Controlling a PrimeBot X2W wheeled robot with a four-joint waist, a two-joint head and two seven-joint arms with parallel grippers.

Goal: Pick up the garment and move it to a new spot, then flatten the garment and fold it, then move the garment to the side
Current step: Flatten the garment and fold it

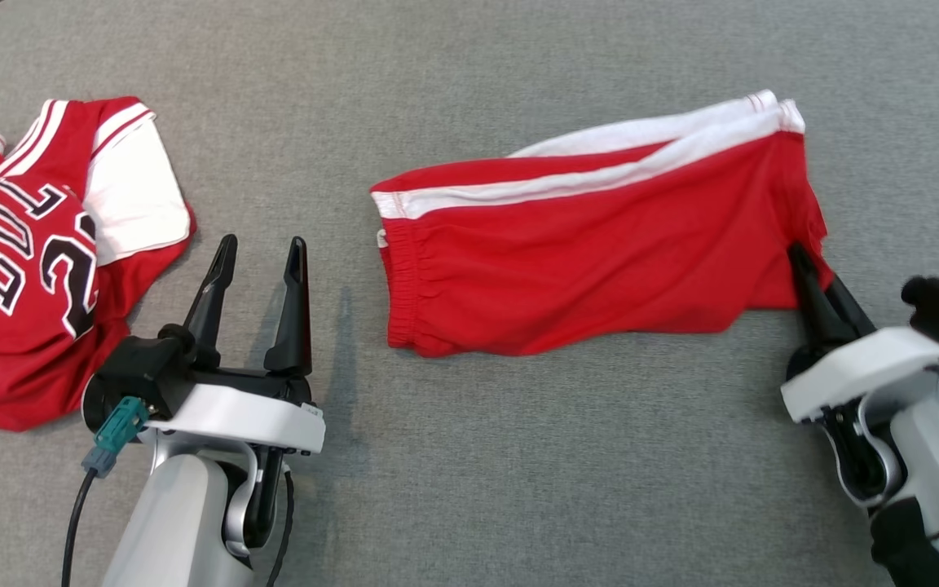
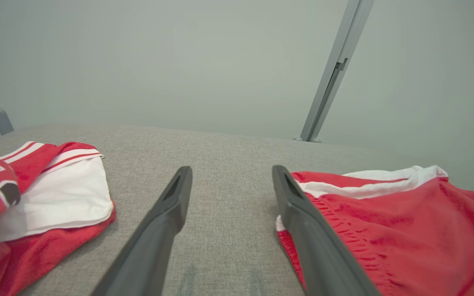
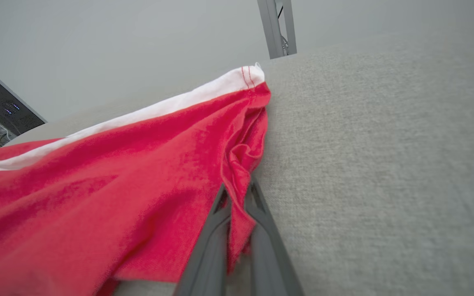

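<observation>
Right claw (image 1: 801, 259): clenched on the lower right corner of the red shorts (image 1: 584, 244), at the right of the head view; the right wrist view shows a fold of red cloth pinched between its fingers.
Left claw (image 1: 262, 249): released, fingers spread and empty, at the lower left of the head view.
Red shorts: spread from centre to right, elastic waistband toward the left, white stripe along the upper edge.
Red jersey (image 1: 21, 261): crumpled at the left edge.
Grey fabric surface (image 1: 518, 489): under both garments.
</observation>
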